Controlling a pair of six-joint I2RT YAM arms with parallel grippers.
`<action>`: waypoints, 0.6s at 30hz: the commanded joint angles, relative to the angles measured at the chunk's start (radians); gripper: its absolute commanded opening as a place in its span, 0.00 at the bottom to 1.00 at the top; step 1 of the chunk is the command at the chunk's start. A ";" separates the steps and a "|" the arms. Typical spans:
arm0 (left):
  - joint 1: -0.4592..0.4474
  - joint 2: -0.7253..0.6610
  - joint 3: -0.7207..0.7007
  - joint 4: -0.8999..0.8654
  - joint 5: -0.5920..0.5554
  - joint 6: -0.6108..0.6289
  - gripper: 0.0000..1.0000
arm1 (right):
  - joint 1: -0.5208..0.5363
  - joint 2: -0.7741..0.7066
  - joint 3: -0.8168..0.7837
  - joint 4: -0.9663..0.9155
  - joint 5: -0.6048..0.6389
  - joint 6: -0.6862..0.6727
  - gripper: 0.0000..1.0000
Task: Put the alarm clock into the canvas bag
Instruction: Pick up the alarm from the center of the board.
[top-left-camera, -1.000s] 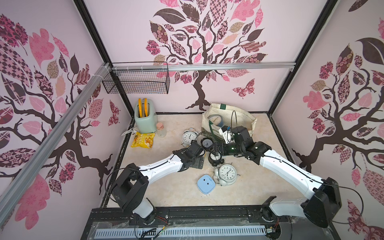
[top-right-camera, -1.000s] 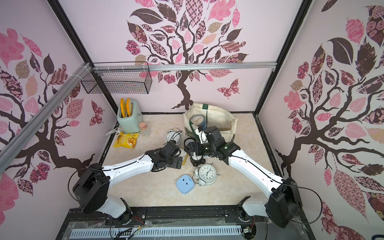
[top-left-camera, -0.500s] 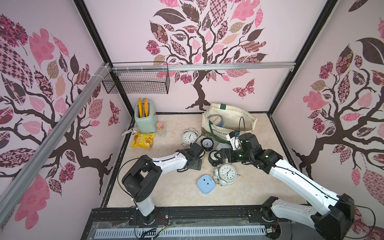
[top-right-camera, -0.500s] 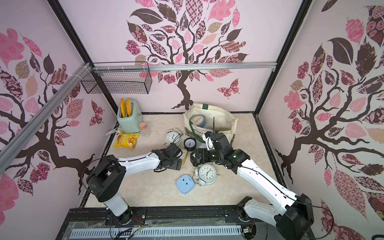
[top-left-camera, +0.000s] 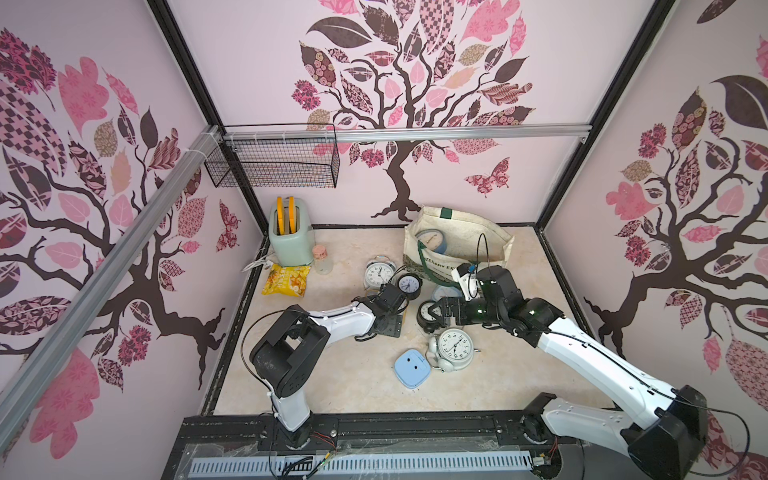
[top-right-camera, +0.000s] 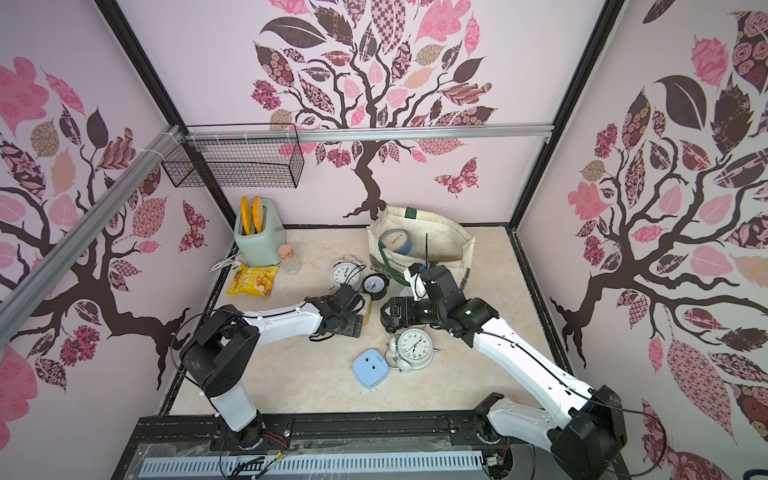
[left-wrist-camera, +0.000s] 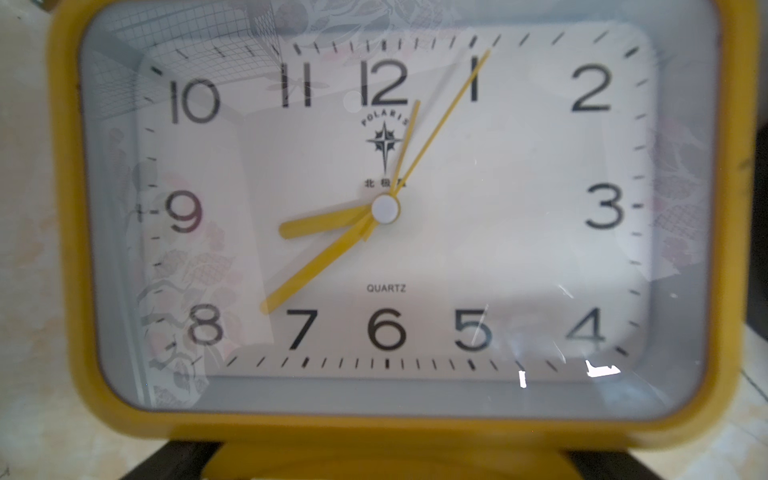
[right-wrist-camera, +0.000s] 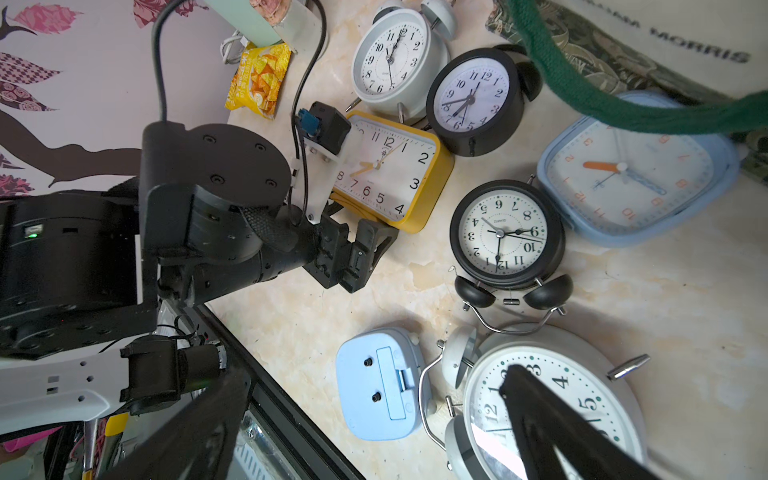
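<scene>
Yellow clock (right-wrist-camera: 390, 170) is shown lying face-up on the table (top-left-camera: 332, 374), outside the bag (top-left-camera: 490, 239). Left gripper (right-wrist-camera: 357, 241) is seen at its lower edge, fingers spread wide to either side; contact cannot be told. Right gripper (top-left-camera: 434, 312) is shown wide open, empty, by the black bell clock (right-wrist-camera: 505, 232).

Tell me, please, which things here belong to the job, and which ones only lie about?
Belong to the job:
- bag
- yellow clock
- black clocks
- white clocks
- blue clocks

Only lying about:
- toaster
- snack packet
- jar
- wire basket
</scene>
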 joint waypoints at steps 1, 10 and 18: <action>0.009 0.028 0.029 0.048 -0.049 -0.020 0.89 | -0.002 0.019 0.029 0.010 -0.012 -0.003 1.00; 0.005 -0.091 -0.049 0.081 -0.097 -0.040 0.83 | -0.002 0.034 0.040 0.019 0.012 -0.013 1.00; -0.048 -0.296 -0.156 0.103 -0.122 -0.039 0.81 | -0.003 0.098 0.112 0.030 0.035 -0.023 1.00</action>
